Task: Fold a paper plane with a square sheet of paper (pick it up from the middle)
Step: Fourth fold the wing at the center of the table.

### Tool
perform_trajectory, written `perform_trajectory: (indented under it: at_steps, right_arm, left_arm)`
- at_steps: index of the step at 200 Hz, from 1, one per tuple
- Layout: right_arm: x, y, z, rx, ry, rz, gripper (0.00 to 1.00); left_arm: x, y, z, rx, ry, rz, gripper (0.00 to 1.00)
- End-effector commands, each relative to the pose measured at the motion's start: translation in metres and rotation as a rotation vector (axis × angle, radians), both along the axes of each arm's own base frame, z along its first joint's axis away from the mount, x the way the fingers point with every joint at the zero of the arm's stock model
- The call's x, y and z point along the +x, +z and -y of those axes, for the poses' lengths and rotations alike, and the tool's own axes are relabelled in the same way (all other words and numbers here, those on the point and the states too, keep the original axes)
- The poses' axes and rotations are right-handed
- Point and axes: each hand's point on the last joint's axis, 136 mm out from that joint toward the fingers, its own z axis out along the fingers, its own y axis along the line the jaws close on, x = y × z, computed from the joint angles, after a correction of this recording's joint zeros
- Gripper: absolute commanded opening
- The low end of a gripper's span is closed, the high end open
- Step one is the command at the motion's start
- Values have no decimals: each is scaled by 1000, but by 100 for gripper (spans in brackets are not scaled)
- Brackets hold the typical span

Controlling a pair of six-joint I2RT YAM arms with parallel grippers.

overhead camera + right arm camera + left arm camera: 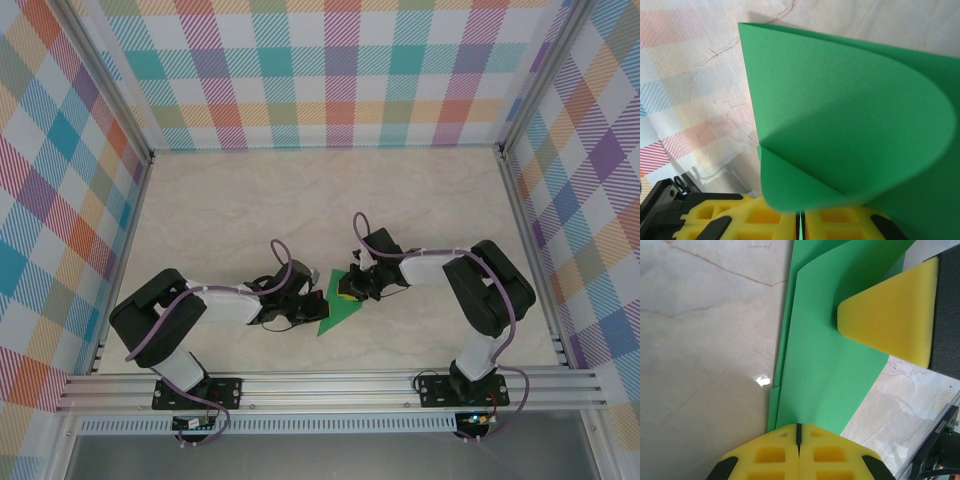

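Observation:
The green sheet of paper (335,310) lies folded into a pointed, layered shape on the table between my two grippers. In the left wrist view the sheet of paper (830,365) shows stacked edges along its left side. My left gripper (799,429) is shut, its yellow tips resting at the paper's near end, with nothing visible between them. A yellow finger (890,315) of the right gripper sits on the far part of the paper. My right gripper (800,220) is slightly open around a flap of the paper (840,110), which curls up over its fingers. From above, the left gripper (303,303) and right gripper (350,288) are close together.
The pale marble-patterned table (250,200) is walled by plaid panels on three sides. An aluminium rail (330,385) runs along the near edge by the arm bases. Upright frame posts (525,250) stand at the right side.

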Motion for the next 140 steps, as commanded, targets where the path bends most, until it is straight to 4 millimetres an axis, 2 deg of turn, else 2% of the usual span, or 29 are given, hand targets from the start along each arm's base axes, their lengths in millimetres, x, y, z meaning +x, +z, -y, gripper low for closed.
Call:
perform_trajectory:
  at_steps: [1, 57, 105, 140]
  right_arm:
    - [31, -18, 26, -100, -74, 59, 12]
    - [48, -13, 38, -91, -100, 70, 14]
    - [59, -16, 49, -122, -108, 87, 14]
    - [71, -8, 51, -122, -103, 129, 14]
  left_arm:
    - [-42, -73, -78, 361, 44, -169, 0]
    - [-44, -76, -80, 376, 39, -175, 0]
    - [-46, -76, -82, 380, 35, -176, 0]
    - [-45, -75, -83, 387, 36, -169, 0]
